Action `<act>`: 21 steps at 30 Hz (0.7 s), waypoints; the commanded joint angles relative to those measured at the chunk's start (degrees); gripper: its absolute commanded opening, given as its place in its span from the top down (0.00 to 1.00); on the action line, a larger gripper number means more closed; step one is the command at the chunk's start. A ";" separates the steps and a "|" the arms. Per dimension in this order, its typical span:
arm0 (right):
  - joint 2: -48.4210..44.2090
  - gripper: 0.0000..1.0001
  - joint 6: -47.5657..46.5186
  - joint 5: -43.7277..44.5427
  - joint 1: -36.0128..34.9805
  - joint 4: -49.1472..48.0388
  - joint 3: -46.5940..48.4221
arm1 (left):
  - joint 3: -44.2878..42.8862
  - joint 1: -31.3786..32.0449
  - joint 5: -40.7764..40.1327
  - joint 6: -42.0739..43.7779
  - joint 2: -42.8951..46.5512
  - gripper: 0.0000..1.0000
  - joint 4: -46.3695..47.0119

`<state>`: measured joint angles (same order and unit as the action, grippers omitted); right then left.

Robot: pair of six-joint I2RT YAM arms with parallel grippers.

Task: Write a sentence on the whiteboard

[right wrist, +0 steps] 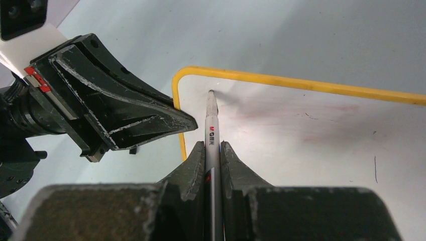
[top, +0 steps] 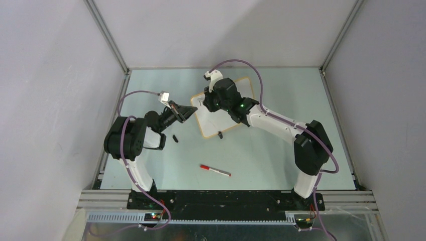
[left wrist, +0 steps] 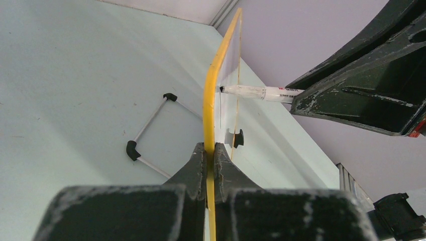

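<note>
The whiteboard [top: 222,120], white with an orange frame, lies at mid-table. My left gripper [top: 190,111] is shut on its left frame edge [left wrist: 208,100]; the jaws pinch the frame in the left wrist view [left wrist: 210,146]. My right gripper [top: 205,100] is shut on a marker [right wrist: 211,131], white-barrelled with a black tip. The tip touches the board [right wrist: 301,125] near its upper left corner, right beside the left gripper's fingers [right wrist: 125,110]. The marker also shows in the left wrist view [left wrist: 256,92]. No sentence shows; the board bears only faint red smudges and a short black stroke [right wrist: 375,168].
A second marker with a red cap [top: 215,170] lies on the table in front of the board. A small black piece [top: 175,138] lies by the left arm. A thin white wire bracket with black corners [left wrist: 149,123] lies beneath the board. A black clip foot [top: 221,134] is on the board's near edge.
</note>
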<state>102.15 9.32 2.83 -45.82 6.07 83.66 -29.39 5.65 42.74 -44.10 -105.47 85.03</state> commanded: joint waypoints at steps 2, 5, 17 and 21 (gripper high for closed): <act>1.00 1.00 -0.49 1.55 0.17 -0.16 3.53 | -1.11 -0.27 0.86 2.60 -0.15 1.00 2.59; 1.31 1.00 -0.34 2.51 0.13 0.42 3.89 | -1.15 -0.26 0.85 2.61 -0.13 1.00 2.59; 1.51 1.00 0.09 5.24 0.14 2.35 4.36 | -1.02 -0.20 0.73 2.70 -0.13 1.00 2.60; 1.46 1.00 0.17 6.19 0.12 2.90 4.41 | -1.00 -0.15 0.73 2.70 -0.10 1.00 2.59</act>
<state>102.98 9.39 6.00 -45.87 8.54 85.86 -29.39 5.65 42.70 -44.07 -105.49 84.97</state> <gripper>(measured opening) 0.145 0.023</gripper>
